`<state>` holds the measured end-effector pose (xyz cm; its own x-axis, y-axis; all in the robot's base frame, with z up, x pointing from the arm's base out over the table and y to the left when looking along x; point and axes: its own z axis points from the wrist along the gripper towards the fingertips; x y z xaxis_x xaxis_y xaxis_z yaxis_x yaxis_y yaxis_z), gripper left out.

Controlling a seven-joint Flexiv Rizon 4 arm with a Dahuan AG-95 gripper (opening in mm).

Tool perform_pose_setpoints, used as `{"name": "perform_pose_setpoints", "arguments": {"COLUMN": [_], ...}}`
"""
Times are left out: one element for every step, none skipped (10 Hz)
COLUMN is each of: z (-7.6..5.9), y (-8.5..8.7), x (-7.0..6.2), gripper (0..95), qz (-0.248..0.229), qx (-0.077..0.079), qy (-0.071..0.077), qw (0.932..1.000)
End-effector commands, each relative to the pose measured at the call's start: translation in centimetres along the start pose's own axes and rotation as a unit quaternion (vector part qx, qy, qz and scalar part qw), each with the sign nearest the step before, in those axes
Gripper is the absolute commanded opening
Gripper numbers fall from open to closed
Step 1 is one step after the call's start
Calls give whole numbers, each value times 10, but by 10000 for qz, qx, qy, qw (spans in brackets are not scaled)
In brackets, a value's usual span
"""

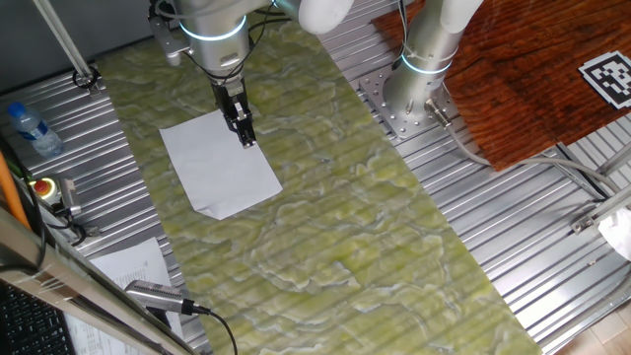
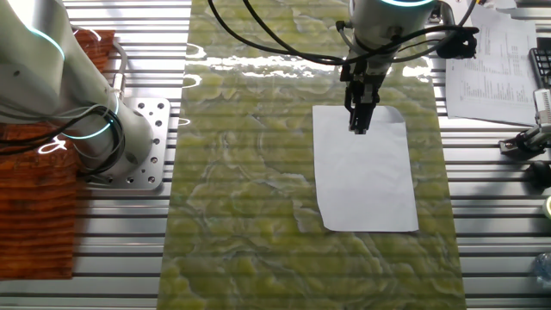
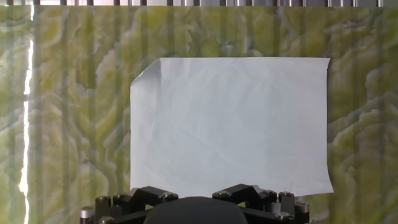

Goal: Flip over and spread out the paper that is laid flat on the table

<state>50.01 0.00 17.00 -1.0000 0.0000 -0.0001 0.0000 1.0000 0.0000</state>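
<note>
The paper (image 1: 222, 163) is a blank white sheet lying flat on the green-yellow marbled mat of the table (image 1: 335, 217). It also shows in the other fixed view (image 2: 366, 172) and in the hand view (image 3: 230, 124), where its upper left corner is slightly folded. My gripper (image 1: 245, 136) points down over the sheet near one long edge, its fingers wide open and holding nothing. In the other fixed view the gripper (image 2: 356, 126) stands over the sheet's far edge. The hand view shows only the gripper's dark linkages at the bottom; the fingertips are hidden.
A second arm's base (image 1: 419, 89) stands on the ribbed metal panel beside a reddish-brown wood board (image 1: 532, 69). A water bottle (image 1: 30, 128), a printed sheet (image 2: 495, 60) and a grey handheld device (image 1: 163, 296) lie on the other panel.
</note>
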Motion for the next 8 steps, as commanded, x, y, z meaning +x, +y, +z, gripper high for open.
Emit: {"name": "perform_pose_setpoints", "arguments": {"z": [0,0,0,0,0,0,0,0], "y": [0,0,0,0,0,0,0,0], "x": [0,0,0,0,0,0,0,0], "gripper": [0,0,0,0,0,0,0,0], "qz": [-787,-801,-807,-813,-819,-823,-825,-827], "qx": [-184,-155,-157,-157,-159,-160,-161,-161], "qy": [213,233,244,247,247,242,239,239], "qw": [9965,9964,9963,9963,9962,9962,9962,9962]}}
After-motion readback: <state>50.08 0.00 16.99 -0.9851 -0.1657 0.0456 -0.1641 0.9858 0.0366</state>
